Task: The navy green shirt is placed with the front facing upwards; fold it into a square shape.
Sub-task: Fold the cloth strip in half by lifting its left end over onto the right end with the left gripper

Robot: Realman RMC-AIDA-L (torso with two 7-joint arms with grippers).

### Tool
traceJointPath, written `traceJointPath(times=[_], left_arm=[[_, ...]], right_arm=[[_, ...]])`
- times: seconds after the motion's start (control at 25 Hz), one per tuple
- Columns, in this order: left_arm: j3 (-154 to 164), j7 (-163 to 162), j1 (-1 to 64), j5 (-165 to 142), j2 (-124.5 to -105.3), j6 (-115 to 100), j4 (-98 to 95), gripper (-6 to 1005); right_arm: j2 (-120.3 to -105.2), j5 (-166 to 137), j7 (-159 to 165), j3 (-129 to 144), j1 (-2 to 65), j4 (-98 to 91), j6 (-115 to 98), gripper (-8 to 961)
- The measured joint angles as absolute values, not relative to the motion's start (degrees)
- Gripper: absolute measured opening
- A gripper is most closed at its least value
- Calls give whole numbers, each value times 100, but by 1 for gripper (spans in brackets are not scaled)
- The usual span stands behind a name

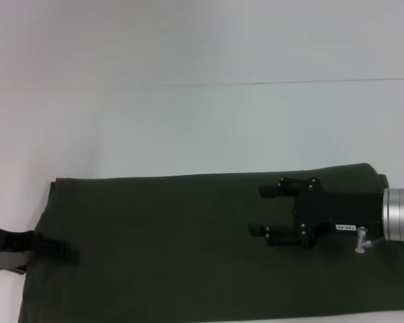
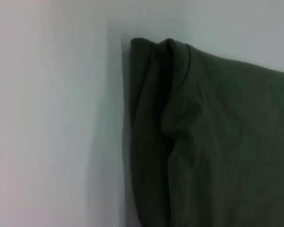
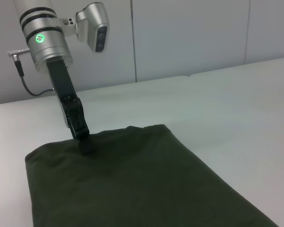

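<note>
I see my right gripper [image 1: 261, 210] at the right of the head frame, fingers spread apart over the shirt [image 1: 175, 242], a dark band across the lower frame on the white table [image 1: 188, 114], while my left gripper [image 1: 67, 254] touches its left edge, grip unclear.

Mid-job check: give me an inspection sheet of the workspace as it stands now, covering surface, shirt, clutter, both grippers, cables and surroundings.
Surface: white table, bare around the cloth.
Job's things: navy green shirt lies as a long plain dark green band across the table, no print showing; its left end shows bunched layered edges in the left wrist view.
Clutter: nothing seen.
Grippers: left gripper is down at the shirt's left end, fingers on the cloth; right gripper is over the shirt's right part, fingers spread, holding nothing.
Cables: a grey cable runs from the left wrist, off the cloth.
Surroundings: pale panelled wall behind the table.
</note>
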State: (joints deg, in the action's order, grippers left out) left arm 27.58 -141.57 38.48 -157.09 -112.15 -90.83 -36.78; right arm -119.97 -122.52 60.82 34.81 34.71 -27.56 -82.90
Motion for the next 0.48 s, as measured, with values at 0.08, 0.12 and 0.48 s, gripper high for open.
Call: traceJointPath(times=[0.08,0.12,0.48], left_arm=[[2750,-14166,3854,-15710,-11224,-9096,-3676,834],[2749,-14172,3859,-15711,-11226,-9112,-3670,831],[2778,-14192,3901,-15720,-11247,-9115,-3591,609]], right_arm=[[-11997,-12253,6082,3480,3471,-2756,-8289,809],[-11997,-12253,6082,3481,3471,-2756,-8289,809],[-11997,-12252,6082,3481,3455,-2780,-8320,809]])
